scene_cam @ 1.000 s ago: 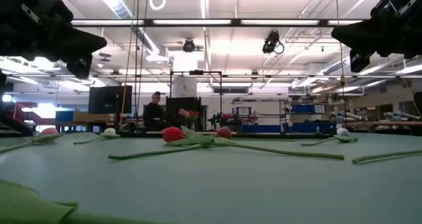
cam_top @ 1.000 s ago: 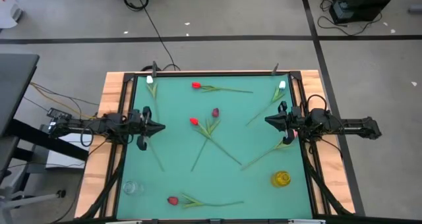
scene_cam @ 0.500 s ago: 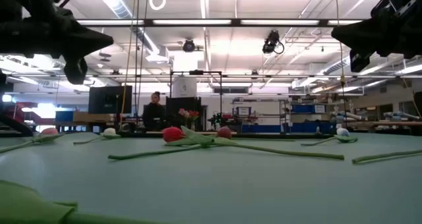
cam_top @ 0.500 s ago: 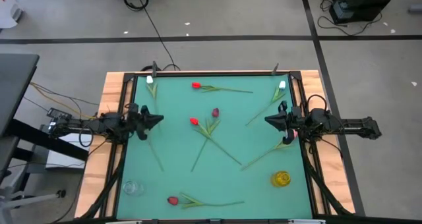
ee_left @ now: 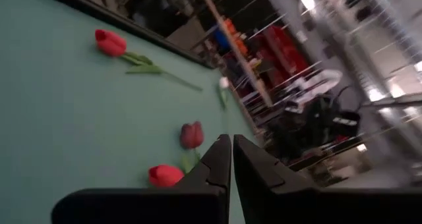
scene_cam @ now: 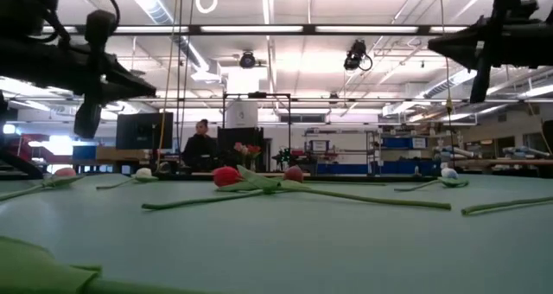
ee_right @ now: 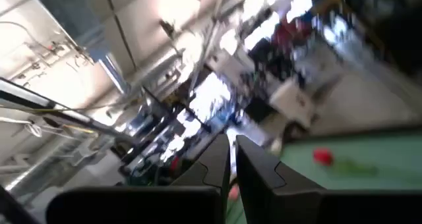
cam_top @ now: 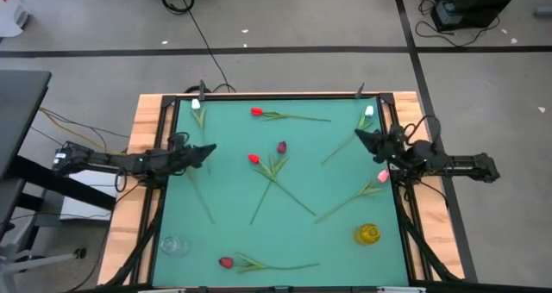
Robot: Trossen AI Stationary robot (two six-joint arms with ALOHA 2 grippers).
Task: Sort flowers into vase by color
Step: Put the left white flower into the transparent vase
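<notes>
Several artificial tulips lie flat on the green table mat: a white one [cam_top: 197,105], a red one [cam_top: 256,112], a maroon one [cam_top: 281,147], a red one [cam_top: 254,158], a white one [cam_top: 369,111], a pink one [cam_top: 381,177] and a red one [cam_top: 226,262]. My left gripper [cam_top: 211,148] hovers shut above the mat's left side, pointing toward the middle tulips [ee_left: 192,135]. My right gripper [cam_top: 358,135] hovers shut above the right side, near the white tulip's stem. Neither touches a flower.
A clear glass vase [cam_top: 172,245] stands at the near left corner and a yellow vase [cam_top: 368,233] at the near right. A raised dark frame [cam_top: 276,96] borders the mat. A person [scene_cam: 202,147] sits far behind the table.
My left gripper has drifted slightly toward the far edge and rolled about its axis, its arm stretching out lower toward the left. My right gripper has moved toward the far edge and also rolled. Both stay shut. No flower has moved.
</notes>
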